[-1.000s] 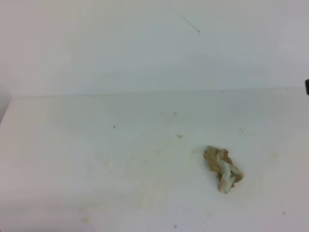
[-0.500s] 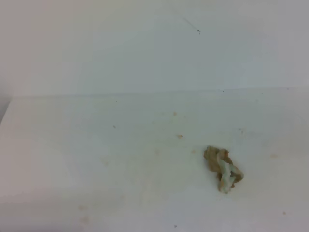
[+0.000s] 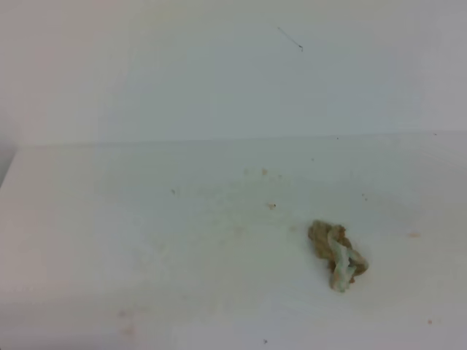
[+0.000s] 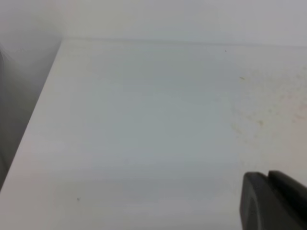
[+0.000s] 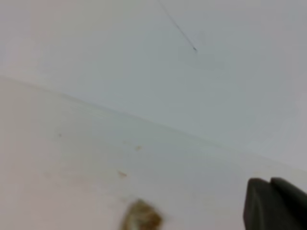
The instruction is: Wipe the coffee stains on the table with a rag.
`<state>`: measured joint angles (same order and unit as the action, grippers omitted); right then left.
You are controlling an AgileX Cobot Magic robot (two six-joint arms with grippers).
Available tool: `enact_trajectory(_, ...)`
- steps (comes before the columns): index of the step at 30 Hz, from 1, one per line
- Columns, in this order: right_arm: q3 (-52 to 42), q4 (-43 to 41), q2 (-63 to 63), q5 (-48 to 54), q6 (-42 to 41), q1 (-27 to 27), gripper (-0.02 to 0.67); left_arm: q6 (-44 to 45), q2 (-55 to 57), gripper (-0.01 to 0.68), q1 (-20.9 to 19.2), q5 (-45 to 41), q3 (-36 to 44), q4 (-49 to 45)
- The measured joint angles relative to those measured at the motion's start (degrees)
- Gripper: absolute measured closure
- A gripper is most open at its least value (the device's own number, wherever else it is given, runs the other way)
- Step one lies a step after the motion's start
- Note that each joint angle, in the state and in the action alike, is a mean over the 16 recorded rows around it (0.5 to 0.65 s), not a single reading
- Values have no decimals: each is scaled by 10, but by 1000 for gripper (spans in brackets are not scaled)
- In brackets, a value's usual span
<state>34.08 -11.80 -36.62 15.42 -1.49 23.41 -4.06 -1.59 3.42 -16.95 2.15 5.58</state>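
Note:
The rag (image 3: 338, 255), a lumpy wad of pale green-white cloth soiled tan-brown, lies on the white table (image 3: 146, 219) at the right of the middle. It shows blurred at the bottom of the right wrist view (image 5: 140, 218). No large orange-brown blotch is in view; only tiny brown specks of coffee stains (image 3: 271, 206) remain near the centre. Neither gripper shows in the high view. My left gripper (image 4: 267, 177) sits at the lower right of its own view, fingers together, holding nothing. My right gripper (image 5: 270, 182) is the same, to the right of the rag and apart from it.
The table's back edge meets a plain white wall (image 3: 219, 73) with a thin dark mark (image 3: 299, 47). The table's left edge (image 4: 43, 96) drops off into shadow. Faint tan specks (image 4: 261, 122) dot the surface in the left wrist view.
A dark piece of the right arm at the right edge of the high view has left the frame. The rag has not moved.

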Motion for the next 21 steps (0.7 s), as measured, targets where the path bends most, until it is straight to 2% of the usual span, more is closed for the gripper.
enact_trajectory(5, 0, -24, 37, 24, -23, -31, 652, 0, 0, 674, 0, 0, 0, 0)
enact_trajectory(10, 0, -39, 100, 48, -38, -91, 652, 0, 0, 675, 0, 0, 0, 0)
enact_trajectory(16, 0, -11, 174, 70, -33, -182, 652, 0, 0, 675, -1, -1, 0, 0)
enact_trajectory(21, -8, 32, 201, 89, -27, -236, 652, 0, 0, 675, -1, -1, 0, 0)
